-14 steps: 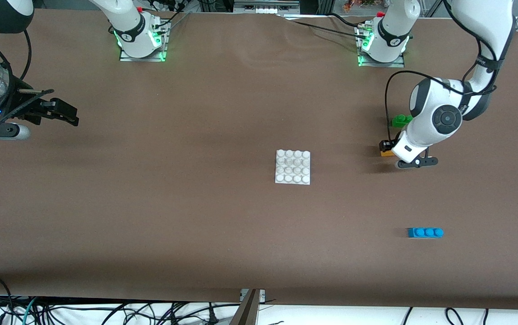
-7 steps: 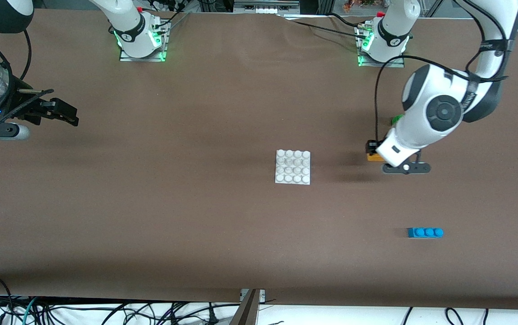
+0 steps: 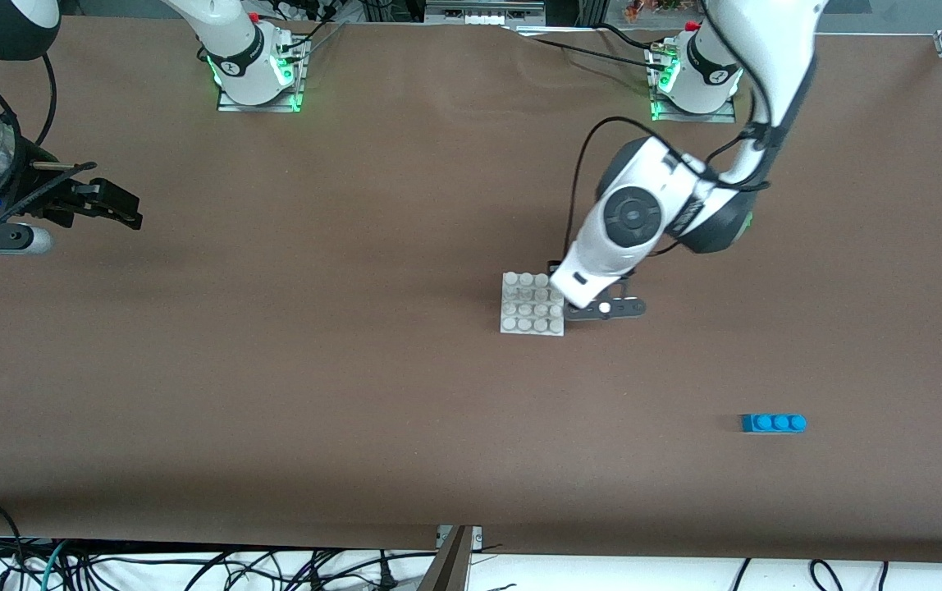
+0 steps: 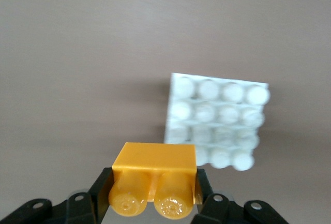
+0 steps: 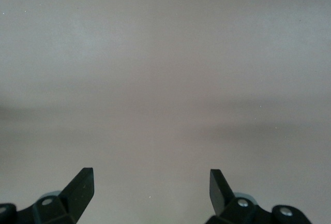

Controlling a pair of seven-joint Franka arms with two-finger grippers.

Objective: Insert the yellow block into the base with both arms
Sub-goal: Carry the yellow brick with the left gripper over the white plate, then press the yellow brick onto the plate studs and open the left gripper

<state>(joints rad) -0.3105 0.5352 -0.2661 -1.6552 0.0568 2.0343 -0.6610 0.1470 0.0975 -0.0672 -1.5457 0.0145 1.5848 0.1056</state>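
Brown cloth covers the table (image 3: 274,394), and from the front the left claw (image 3: 557,275) hangs over the base (image 3: 532,304) at its edge toward the left arm's end, a blue brick (image 3: 773,423) lying nearer the camera, while the right claw (image 3: 114,205) waits released at the right arm's end. Left wrist view: clenched on the yellow block (image 4: 153,178), studs facing the lens, base (image 4: 217,128) just past it. Right wrist view shows spread fingers (image 5: 80,185) over bare cloth; I'd square the block to the stud rows, then press straight down.

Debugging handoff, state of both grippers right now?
Left gripper: closed on the yellow block, over the base.
Right gripper: open, empty, waiting.
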